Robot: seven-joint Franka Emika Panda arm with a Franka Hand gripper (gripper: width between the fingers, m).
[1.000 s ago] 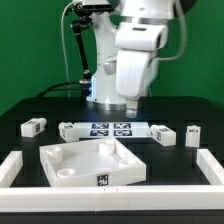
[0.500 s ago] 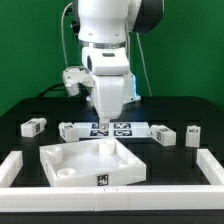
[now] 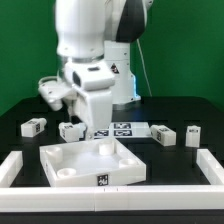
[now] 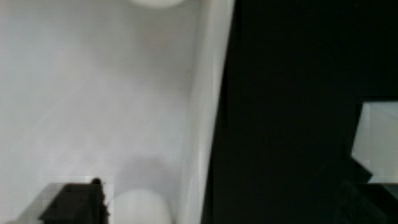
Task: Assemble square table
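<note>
The gripper [image 3: 90, 128] is hovering above the tabletop's [image 3: 88, 160] far edge, on the exterior view's left, near a leg [image 3: 70, 131]; it is open.

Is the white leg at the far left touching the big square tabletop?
Apart. The exterior view shows a strip of bare black table between the far-left leg and the tabletop.

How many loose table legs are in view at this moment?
4 legs: one at the exterior view's far left, one at the marker board's left end, two at the exterior view's right. The arm may hide others.
</note>
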